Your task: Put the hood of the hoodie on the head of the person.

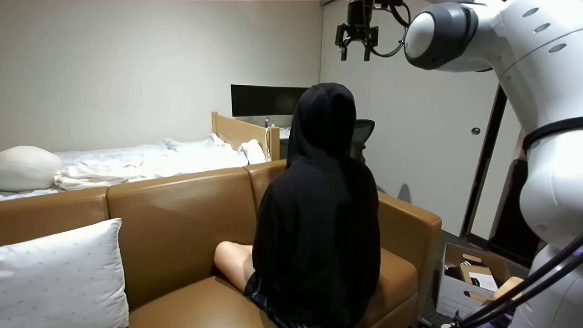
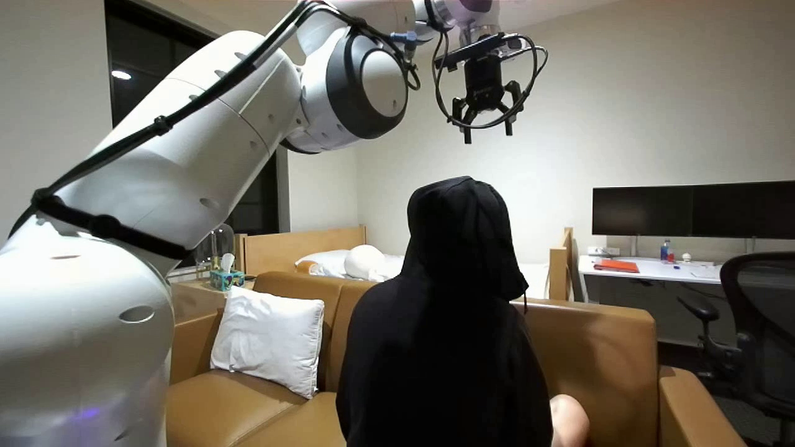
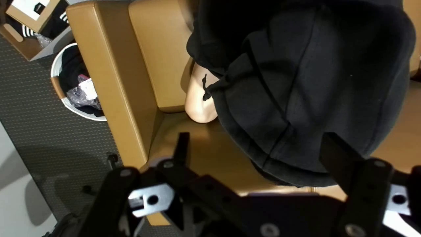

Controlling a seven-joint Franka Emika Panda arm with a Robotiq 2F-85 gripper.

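A person in a black hoodie sits on the sofa with their back to both exterior views. The hoodie also shows in an exterior view. Its hood is up and covers the head, which is hidden; it also shows in an exterior view and the wrist view. A bare leg shows beside the hood. My gripper hangs above the hood, fingers down, apart from it. It also shows in an exterior view. Its fingers are wide apart with nothing between them in the wrist view.
The brown leather sofa has a white pillow on it. A bed and monitors are behind it. A cardboard box stands by the sofa's arm. An office chair stands beside the desk.
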